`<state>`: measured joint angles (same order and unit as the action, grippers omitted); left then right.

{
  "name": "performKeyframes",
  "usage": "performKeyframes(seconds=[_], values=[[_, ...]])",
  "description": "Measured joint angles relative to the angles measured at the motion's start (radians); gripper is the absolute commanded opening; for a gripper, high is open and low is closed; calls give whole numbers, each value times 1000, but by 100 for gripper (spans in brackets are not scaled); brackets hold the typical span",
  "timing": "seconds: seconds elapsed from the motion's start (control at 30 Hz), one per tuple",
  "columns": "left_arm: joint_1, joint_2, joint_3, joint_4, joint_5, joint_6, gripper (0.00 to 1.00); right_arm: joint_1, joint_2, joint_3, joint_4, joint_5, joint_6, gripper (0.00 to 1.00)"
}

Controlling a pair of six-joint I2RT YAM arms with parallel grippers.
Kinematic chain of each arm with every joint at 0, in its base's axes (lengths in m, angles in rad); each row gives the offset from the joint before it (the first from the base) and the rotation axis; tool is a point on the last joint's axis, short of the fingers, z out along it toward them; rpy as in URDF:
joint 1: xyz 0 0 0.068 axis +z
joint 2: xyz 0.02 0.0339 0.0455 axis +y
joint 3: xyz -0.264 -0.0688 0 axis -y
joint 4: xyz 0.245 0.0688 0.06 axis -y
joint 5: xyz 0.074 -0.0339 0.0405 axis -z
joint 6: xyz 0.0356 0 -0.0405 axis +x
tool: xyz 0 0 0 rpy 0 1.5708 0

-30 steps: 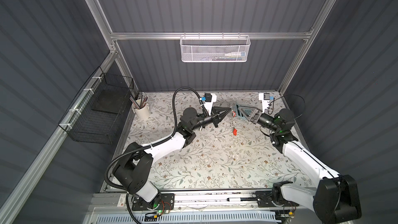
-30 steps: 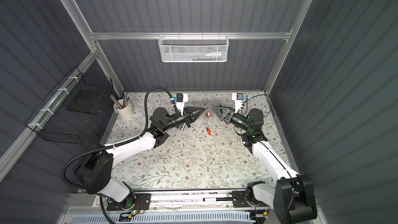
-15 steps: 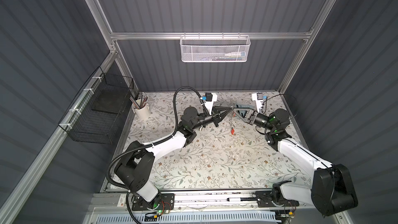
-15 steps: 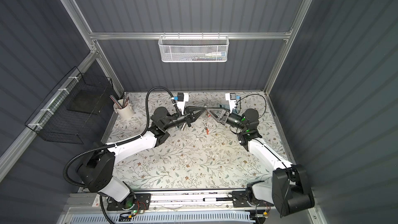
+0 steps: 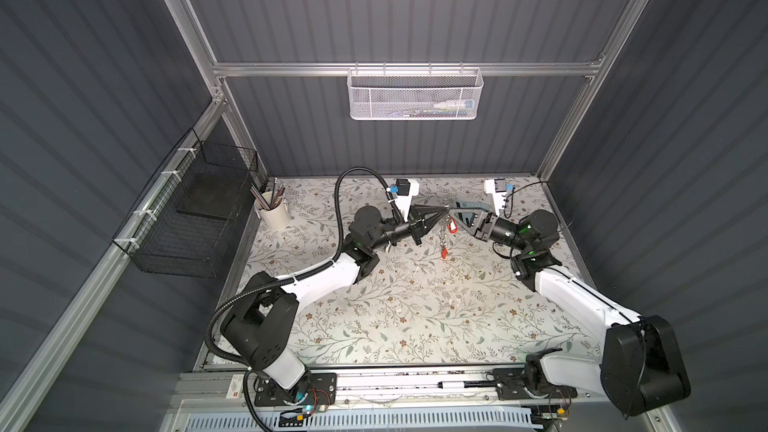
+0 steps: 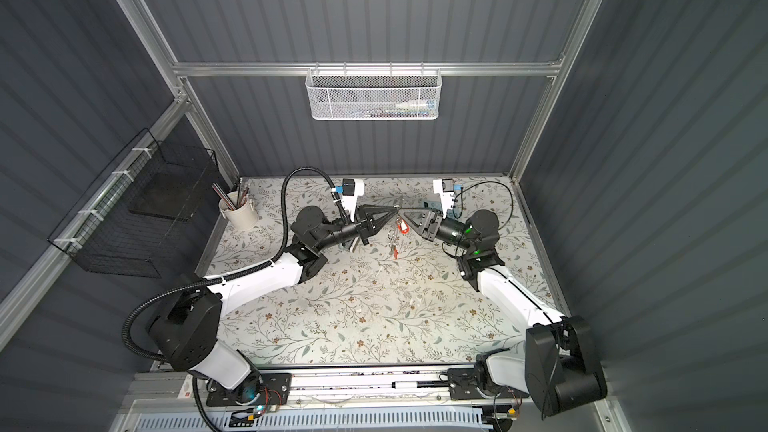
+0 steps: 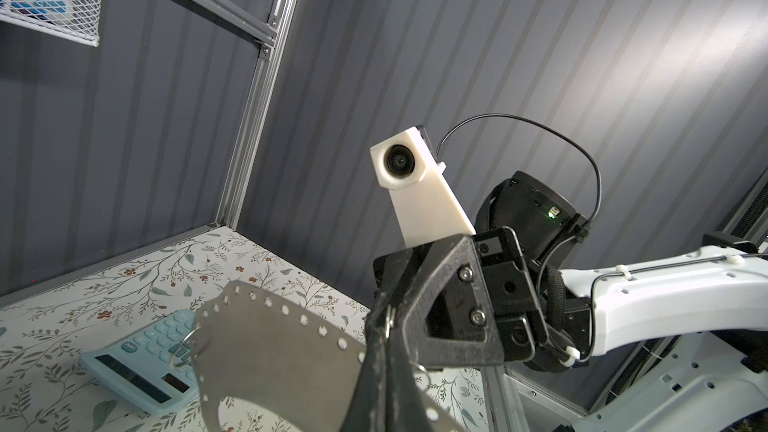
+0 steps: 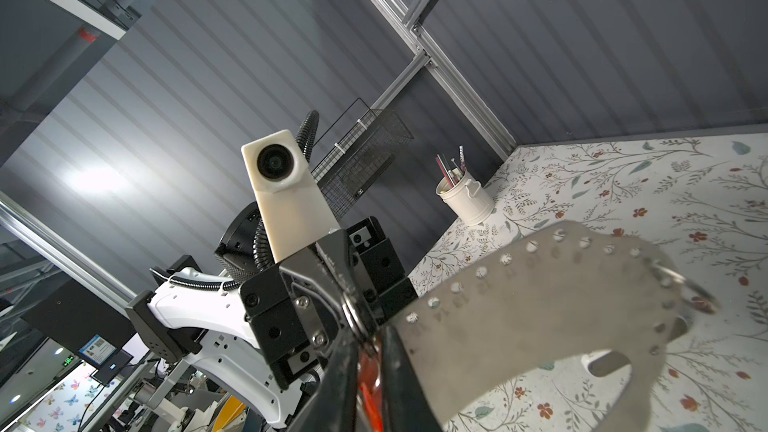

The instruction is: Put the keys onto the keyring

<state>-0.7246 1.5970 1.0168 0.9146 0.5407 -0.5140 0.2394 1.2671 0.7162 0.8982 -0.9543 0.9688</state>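
Your left gripper is clenched on one edge of the keyring. Your right gripper stands tip to tip against it, pinched nearly closed. Red plastic of the upper key shows between its fingers; judge that a grasp, though a thin one. Both meet in the air above the far middle of the table, slightly to the right. The lower key sits nearer you at the lower end of the keyring; you cannot tell whether it hangs free or rests on the table.

Risks noted:
- The tips touch or nearly touch, so any forward push can knock the plate askew in the left jaws, which hold it by one edge only.
- The smooth tag can slip or twist out of the right pinch before its loop meets a hole.
- A swinging lower key can drag the plate round.

View differences:
- Both top views show the two keys and both arms, but the keyring lies edge-on there and is barely readable.
- The left wrist view shows its row of rim holes, a split ring at its outer end, and a pale blue calculator on the far part of the table.
- Only the right wrist view shows the red between the fingers.
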Motion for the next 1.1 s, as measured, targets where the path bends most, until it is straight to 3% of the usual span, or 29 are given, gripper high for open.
performKeyframes(seconds=[0.1,0.27,0.47,0.57,0.77,0.93,1.1], values=[[0,0,0,6,2,-5,0,0,0,0,0,1,-4,1],[0,0,0,5,3,-5,0,1,0,0,-6,8,-12,0],[7,-52,0,-140,11,85,22,4,-13,-2,-58,-8,-82,0],[29,-124,0,-277,27,161,36,4,-29,-2,-77,-42,-155,0],[59,-275,74,-699,51,444,47,6,-76,0,-222,-109,-361,0],[60,-296,232,-1057,51,679,46,23,-105,37,-418,-119,-549,0],[59,-235,408,-1290,56,793,40,52,-124,58,-547,-115,-682,0]])
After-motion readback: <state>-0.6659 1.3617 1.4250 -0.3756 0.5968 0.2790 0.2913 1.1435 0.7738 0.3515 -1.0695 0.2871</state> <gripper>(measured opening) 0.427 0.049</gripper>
